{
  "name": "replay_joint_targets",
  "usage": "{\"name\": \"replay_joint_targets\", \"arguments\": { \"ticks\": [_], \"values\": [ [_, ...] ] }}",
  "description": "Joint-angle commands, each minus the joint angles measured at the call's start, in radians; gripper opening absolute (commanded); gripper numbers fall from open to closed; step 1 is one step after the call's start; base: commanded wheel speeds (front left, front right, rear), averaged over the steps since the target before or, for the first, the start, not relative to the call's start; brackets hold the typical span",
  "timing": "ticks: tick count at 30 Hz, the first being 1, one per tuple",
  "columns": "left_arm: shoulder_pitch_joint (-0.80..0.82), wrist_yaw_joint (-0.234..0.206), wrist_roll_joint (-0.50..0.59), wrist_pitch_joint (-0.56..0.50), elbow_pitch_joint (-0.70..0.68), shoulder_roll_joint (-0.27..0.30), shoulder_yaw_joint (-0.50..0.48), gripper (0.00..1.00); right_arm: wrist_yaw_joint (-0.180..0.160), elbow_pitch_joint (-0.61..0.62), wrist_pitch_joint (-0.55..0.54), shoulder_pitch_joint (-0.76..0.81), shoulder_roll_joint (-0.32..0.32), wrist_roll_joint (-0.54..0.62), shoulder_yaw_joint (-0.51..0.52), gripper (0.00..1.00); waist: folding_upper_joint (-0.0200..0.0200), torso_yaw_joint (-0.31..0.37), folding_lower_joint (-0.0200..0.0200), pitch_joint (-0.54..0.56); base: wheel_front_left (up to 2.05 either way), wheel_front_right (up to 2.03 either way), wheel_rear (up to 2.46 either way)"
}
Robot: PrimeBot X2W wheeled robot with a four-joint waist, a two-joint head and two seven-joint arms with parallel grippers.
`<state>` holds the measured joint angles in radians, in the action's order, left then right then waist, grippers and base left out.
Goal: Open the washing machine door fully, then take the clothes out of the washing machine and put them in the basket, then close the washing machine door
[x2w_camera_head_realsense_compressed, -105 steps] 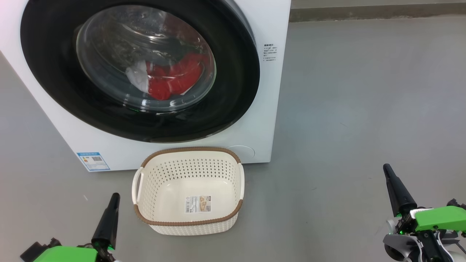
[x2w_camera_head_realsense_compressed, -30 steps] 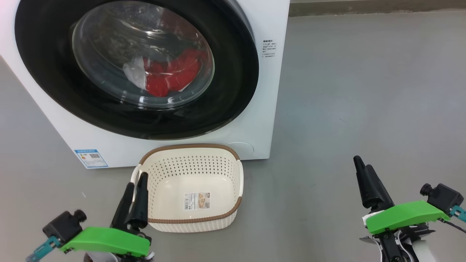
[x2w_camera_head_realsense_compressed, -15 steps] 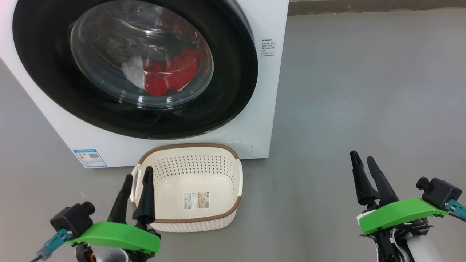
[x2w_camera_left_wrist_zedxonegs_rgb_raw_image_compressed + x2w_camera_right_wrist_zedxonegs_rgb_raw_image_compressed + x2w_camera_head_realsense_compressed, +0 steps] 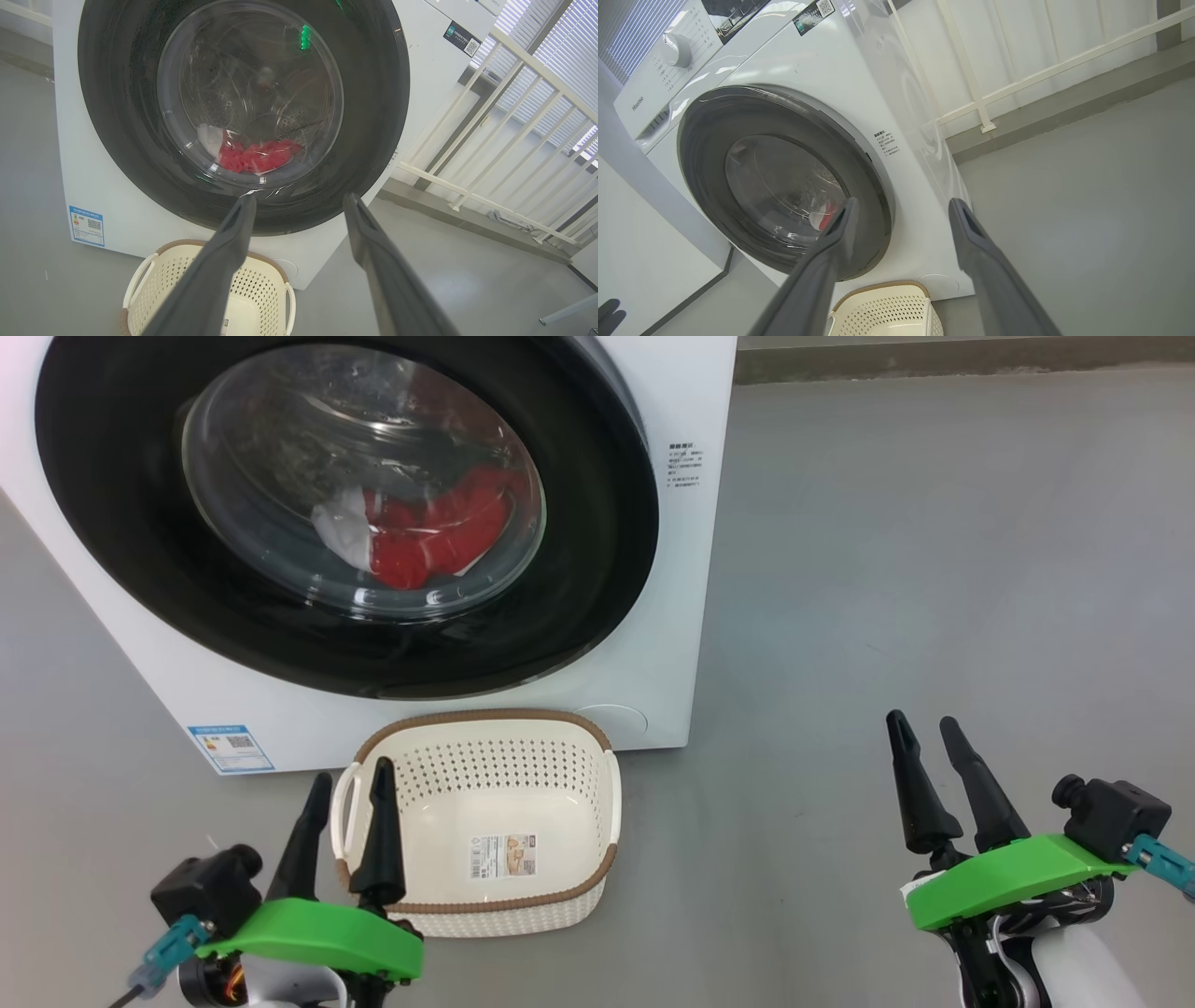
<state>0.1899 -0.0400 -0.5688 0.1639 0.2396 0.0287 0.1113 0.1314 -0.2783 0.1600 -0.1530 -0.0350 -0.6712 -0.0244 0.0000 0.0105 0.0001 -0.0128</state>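
The white washing machine point(image 4: 672, 616) stands at the upper left, and its door point(image 4: 597, 569), black-rimmed with a glass bowl, lies across the opening. Red and white clothes point(image 4: 420, 541) show through the glass, low in the drum. The cream basket point(image 4: 569, 775) sits empty on the floor just before the machine. My left gripper point(image 4: 353, 773) is open over the basket's left handle, holding nothing. My right gripper point(image 4: 922, 721) is open above bare floor well to the right. The left wrist view looks between my left gripper point(image 4: 299, 198) fingers at the door point(image 4: 373, 116), clothes point(image 4: 257, 156) and basket point(image 4: 261, 289).
A blue label point(image 4: 231, 748) marks the machine's lower left corner. A white railing point(image 4: 490, 116) on a low kerb runs behind and to the right of the machine. Open grey floor point(image 4: 934, 569) spreads to the right. A white wall point(image 4: 635, 242) flanks the machine's far side.
Both grippers have crept a little forward toward the machine, and opened. The head camera has shifted slightly. Door, clothes and basket have not moved.
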Motion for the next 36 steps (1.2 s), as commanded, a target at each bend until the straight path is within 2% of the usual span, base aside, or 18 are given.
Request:
{"name": "replay_joint_targets", "arguments": {
  "ticks": [1, 29, 36],
  "values": [
    [0.05, -0.015, 0.03, 0.015, -0.021, 0.017, -0.017, 1.0, -0.001, 0.031, 0.014, -0.053, -0.01, 0.032, -0.023, 1.0, 0.0, 0.0, -0.0001, 0.0, 0.0, 0.0, 0.0],
    [0.1, -0.074, 0.326, 0.087, 0.018, 0.032, 0.05, 1.0, -0.001, 0.048, 0.079, -0.089, -0.015, 0.366, -0.025, 1.0, 0.0, 0.008, -0.0001, 0.002, 0.0, 0.0, 0.0],
    [0.098, -0.08, 0.322, 0.085, 0.017, 0.038, 0.049, 1.0, -0.001, 0.035, 0.059, -0.086, -0.015, 0.368, -0.006, 1.0, 0.0, 0.008, -0.0001, 0.001, 0.0, 0.0, 0.0]
  ]
}}
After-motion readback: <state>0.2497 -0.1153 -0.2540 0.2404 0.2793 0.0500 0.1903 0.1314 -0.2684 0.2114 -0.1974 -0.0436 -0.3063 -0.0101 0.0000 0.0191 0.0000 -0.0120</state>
